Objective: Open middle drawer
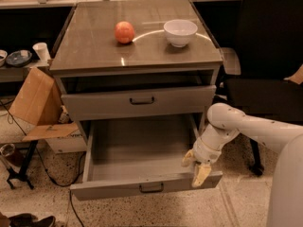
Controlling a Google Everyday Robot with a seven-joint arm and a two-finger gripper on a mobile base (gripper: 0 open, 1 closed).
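Observation:
The middle drawer (142, 189) is the wide, shallow grey one with a low front and a small black loop handle (151, 188). It is pulled far out and its plain grey inside (142, 150) holds nothing. My gripper (195, 167) is at the drawer's front right corner, hanging down from the white arm (246, 124). Its tan fingers (201, 174) stand apart, one just inside the drawer and one over the front panel. They hold nothing.
Above is a grey drawer with a taller front (137, 100), slightly out. On the cabinet top (94, 46) sit an orange-red fruit (124, 32) and a white bowl (180, 32). A cardboard box (35, 98) and cables lie at left. A black chair (270, 56) stands at right.

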